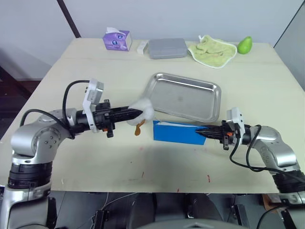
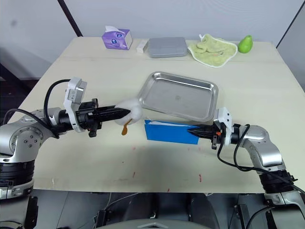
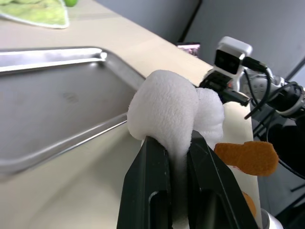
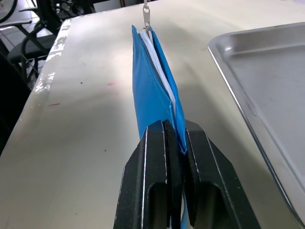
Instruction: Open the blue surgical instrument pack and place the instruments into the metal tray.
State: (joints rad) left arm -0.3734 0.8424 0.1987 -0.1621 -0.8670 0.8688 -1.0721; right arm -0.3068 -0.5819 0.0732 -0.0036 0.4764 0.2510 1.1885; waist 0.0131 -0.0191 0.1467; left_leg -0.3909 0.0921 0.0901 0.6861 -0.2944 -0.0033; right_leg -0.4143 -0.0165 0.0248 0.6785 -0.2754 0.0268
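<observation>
Right wrist view, right pincer (image 4: pixel 174 131) clamping blue pack (image 4: pixel 155 81)

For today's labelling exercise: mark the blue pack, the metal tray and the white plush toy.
blue surgical instrument pack (image 1: pixel 176 133): left eye view, blue side face.
metal tray (image 1: pixel 188 98): left eye view, bare floor.
white plush toy (image 3: pixel 164 107): left wrist view, rounded body.

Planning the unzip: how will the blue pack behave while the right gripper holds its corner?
The pack looks like thin fabric, so it will probably flex rather than stay stiff. Pinched at one end by the right gripper, its far end may sag or swing. Standing on edge beside the tray, it could flop flat if released.
</observation>
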